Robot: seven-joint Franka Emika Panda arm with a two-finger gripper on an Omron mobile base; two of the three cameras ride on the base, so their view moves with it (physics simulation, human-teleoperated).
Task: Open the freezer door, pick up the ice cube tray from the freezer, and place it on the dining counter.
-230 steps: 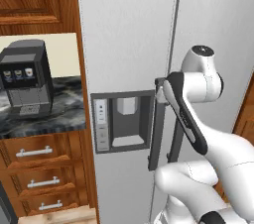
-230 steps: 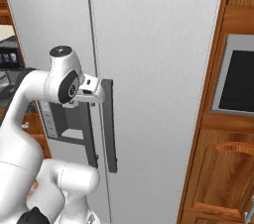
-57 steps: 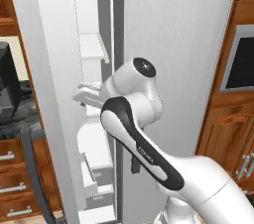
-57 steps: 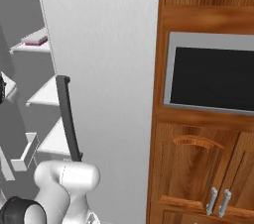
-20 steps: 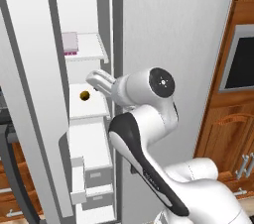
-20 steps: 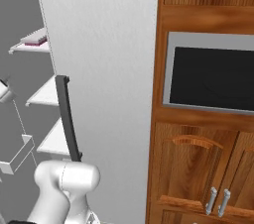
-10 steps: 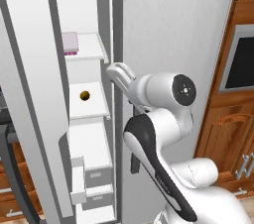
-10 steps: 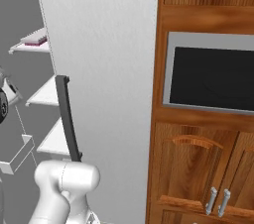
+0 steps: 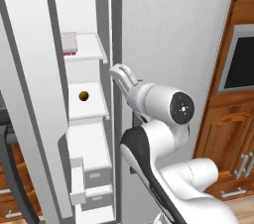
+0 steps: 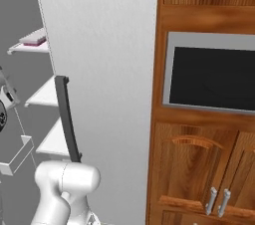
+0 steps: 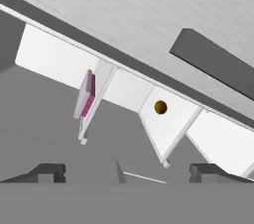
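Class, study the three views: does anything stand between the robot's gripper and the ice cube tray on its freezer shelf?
Nothing visible does. The freezer door is swung open, and the ice cube tray lies exposed on an upper shelf. The gripper looks open and faces the open freezer. The small ball sits one shelf lower, off that line.

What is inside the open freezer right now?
In the freezer, the ice cube tray lies on the upper shelf, partly hidden by the freezer door. A small ball sits on the shelf below. The drawers are closed, contents unseen.
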